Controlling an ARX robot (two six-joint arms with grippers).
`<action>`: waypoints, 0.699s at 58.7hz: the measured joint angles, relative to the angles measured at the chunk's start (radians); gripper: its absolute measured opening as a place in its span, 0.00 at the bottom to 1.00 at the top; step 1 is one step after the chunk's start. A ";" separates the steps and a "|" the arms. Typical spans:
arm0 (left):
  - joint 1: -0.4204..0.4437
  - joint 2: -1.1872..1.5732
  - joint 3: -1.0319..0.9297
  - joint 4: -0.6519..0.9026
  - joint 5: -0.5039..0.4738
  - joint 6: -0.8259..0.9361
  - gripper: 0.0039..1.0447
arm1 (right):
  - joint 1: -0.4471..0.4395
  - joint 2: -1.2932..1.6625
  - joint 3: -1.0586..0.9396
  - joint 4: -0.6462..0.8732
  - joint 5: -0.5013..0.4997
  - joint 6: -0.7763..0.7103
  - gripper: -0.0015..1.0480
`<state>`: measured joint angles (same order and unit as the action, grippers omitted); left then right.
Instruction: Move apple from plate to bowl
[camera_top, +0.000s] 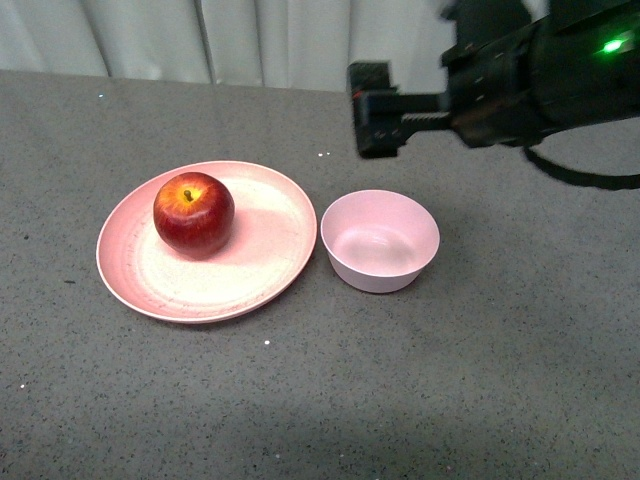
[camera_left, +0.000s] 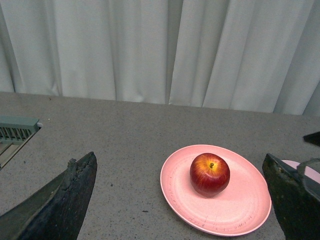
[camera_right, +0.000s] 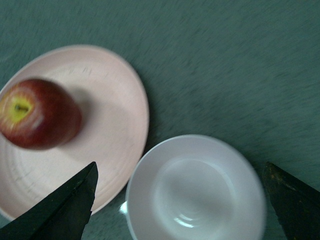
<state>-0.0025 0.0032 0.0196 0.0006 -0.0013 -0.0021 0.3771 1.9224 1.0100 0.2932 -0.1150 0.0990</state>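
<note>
The dark red apple (camera_top: 193, 213) sits upright on the left part of the wide salmon-pink plate (camera_top: 270, 240). The small pale pink bowl (camera_top: 380, 240) stands empty just right of the plate. My right gripper (camera_top: 373, 110) hangs above and behind the bowl. In the right wrist view it is open (camera_right: 180, 167) and empty over the bowl (camera_right: 195, 192), with the apple (camera_right: 37, 114) and plate (camera_right: 117, 115) to one side. My left gripper (camera_left: 179, 159) is open and empty, well short of the apple (camera_left: 210, 174) on the plate (camera_left: 220, 212).
The things stand on a grey speckled tabletop (camera_top: 450, 380). White curtains (camera_top: 250, 40) hang behind the table's far edge. A grey-green ribbed part (camera_left: 17, 129) shows at the edge of the left wrist view.
</note>
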 joint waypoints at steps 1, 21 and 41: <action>0.000 0.000 0.000 0.000 0.000 0.000 0.94 | -0.008 -0.024 -0.023 0.019 0.013 0.000 0.90; 0.000 0.000 0.000 0.000 0.000 0.000 0.94 | -0.109 -0.396 -0.478 0.446 0.291 -0.100 0.91; 0.000 0.000 0.000 0.000 0.000 0.000 0.94 | -0.234 -0.740 -0.893 0.753 0.259 -0.110 0.48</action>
<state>-0.0025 0.0032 0.0196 0.0006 -0.0017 -0.0017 0.1432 1.1824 0.1169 1.0462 0.1440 -0.0113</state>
